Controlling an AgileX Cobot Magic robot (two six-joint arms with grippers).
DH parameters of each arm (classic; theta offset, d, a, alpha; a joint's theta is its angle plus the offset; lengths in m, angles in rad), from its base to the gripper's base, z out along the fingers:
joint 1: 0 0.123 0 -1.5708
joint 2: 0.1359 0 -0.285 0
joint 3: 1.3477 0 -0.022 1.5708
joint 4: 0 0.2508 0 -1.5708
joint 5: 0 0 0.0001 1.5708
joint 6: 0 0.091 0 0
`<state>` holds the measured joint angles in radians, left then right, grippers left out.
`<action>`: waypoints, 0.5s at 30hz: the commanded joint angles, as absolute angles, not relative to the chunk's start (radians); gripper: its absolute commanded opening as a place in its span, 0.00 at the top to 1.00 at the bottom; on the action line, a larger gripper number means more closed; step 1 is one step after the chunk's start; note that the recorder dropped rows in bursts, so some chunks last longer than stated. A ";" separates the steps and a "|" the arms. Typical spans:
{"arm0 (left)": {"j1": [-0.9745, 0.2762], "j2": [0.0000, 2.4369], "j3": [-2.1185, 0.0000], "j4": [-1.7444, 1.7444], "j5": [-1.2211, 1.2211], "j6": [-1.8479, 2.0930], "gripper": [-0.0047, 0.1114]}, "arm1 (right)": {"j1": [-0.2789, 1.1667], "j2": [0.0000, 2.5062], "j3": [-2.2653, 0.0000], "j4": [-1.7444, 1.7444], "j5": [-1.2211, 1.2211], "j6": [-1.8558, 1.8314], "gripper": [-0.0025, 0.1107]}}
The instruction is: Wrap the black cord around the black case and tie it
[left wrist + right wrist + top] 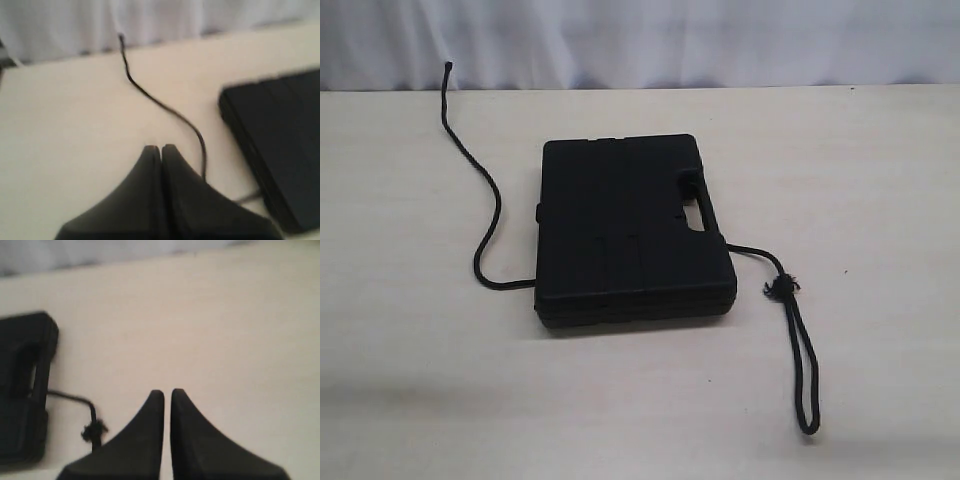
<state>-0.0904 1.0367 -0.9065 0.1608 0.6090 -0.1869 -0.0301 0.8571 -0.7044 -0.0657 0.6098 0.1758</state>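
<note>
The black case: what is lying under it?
The black cord meets the black case at its left edge and reappears at the right edge near the handle. The stretch between is covered, so its path underneath cannot be seen.

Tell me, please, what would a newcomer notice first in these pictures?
The black case lies flat in the middle of the pale table. The black cord comes out from its left and right sides, ending on the right in a frayed knot and a loop. Both the left gripper and the right gripper are shut, holding nothing.
</note>
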 commanded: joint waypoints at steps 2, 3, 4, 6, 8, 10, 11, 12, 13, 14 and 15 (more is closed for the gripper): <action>-0.147 1.329 -1.061 -0.294 0.965 0.404 0.96 | -0.032 1.031 -0.733 0.213 0.671 -0.097 0.94; -0.152 1.361 -1.063 -0.344 0.974 0.466 0.96 | -0.032 1.052 -0.733 0.277 0.674 -0.143 0.94; -0.156 1.398 -1.059 -0.406 0.974 0.534 0.96 | -0.032 1.079 -0.733 0.363 0.680 -0.213 0.94; -0.163 1.458 -1.059 -0.498 0.972 0.635 0.96 | -0.032 1.127 -0.731 0.531 0.694 -0.376 0.93; -0.163 1.512 -1.059 -0.577 0.948 0.710 0.96 | -0.032 1.171 -0.731 0.697 0.694 -0.513 0.89; -0.163 1.553 -1.059 -0.660 0.944 0.771 0.96 | -0.032 1.215 -0.731 0.837 0.683 -0.619 0.82; -0.163 1.568 -1.059 -0.698 0.951 0.814 0.95 | -0.032 1.243 -0.731 0.900 0.679 -0.670 0.77; -0.163 1.576 -1.059 -0.724 0.958 0.847 0.93 | -0.032 1.267 -0.733 0.942 0.677 -0.702 0.74; -0.163 1.583 -1.059 -0.750 0.967 0.881 0.90 | -0.032 1.310 -0.740 0.988 0.675 -0.737 0.67; -0.165 1.585 -1.059 -0.761 0.968 0.897 0.86 | -0.032 1.341 -0.750 0.998 0.675 -0.740 0.63; -0.165 1.585 -1.059 -0.773 0.968 0.909 0.82 | -0.032 1.384 -0.764 0.998 0.678 -0.740 0.58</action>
<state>-0.1566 1.5793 -1.0501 -0.7071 0.9588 0.8407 -0.0301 1.2928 -0.7377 0.9256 0.6898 -0.6699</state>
